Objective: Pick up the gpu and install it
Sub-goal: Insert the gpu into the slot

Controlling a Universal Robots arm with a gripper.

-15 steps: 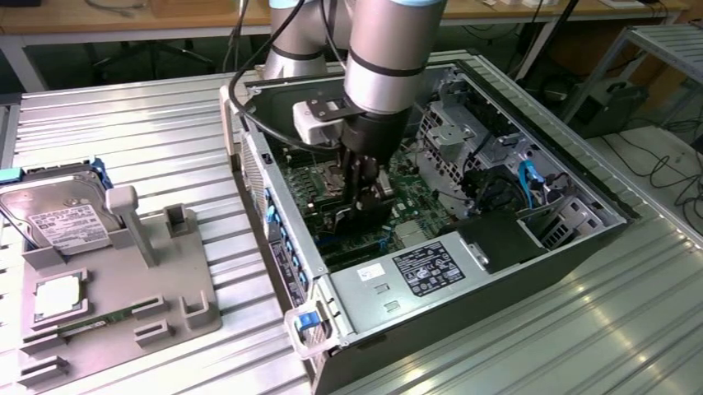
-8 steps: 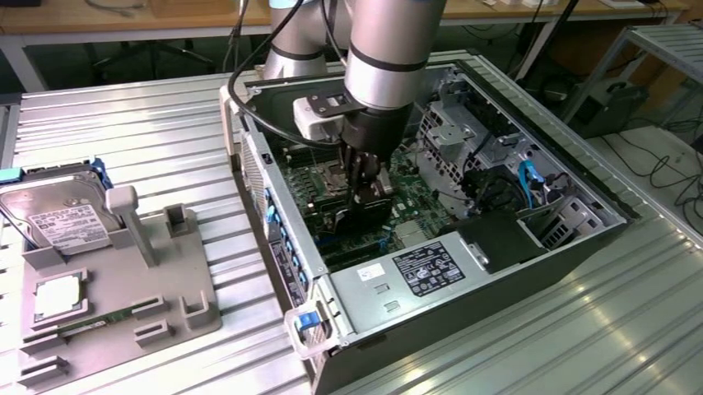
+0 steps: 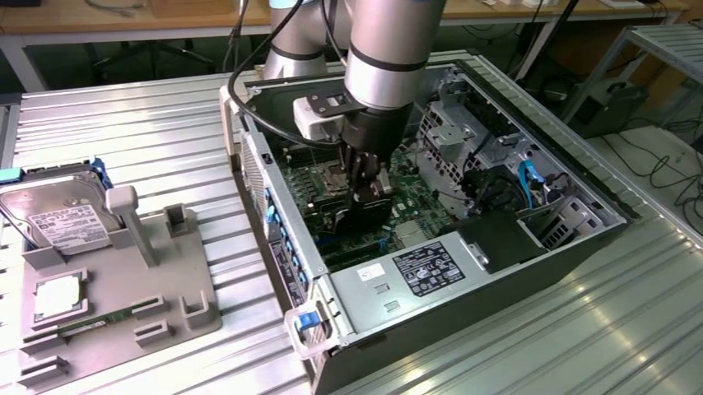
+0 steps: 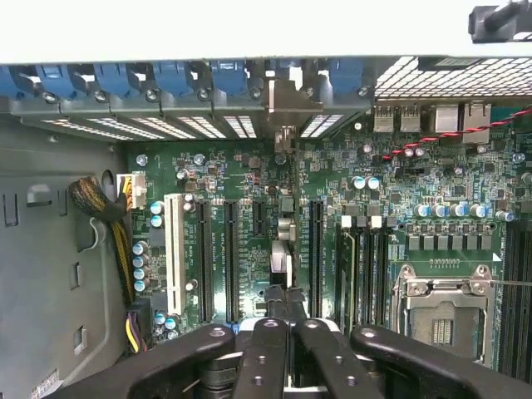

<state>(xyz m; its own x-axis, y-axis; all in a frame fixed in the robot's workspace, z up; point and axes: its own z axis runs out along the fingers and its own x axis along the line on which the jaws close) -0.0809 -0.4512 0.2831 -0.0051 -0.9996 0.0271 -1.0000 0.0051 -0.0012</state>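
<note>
The hand (image 3: 368,196) is squeezed tight on the gpu (image 3: 360,220), which stands on its edge deep inside the case (image 3: 571,177), over the slots (image 4: 214,253). If the card sits crooked, it may jam, miss its slot, or slip.

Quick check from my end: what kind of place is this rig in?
Likely an electronics lab or workshop: an open grey computer tower case lying on a ribbed metal workbench, a grey parts fixture beside it, wooden desks behind.

A robotics lab or workshop. An open computer case (image 3: 462,206) sits on a ribbed metal workbench (image 3: 132,132), with wooden desks (image 3: 110,16) and trailing cables (image 3: 659,164) behind.
</note>
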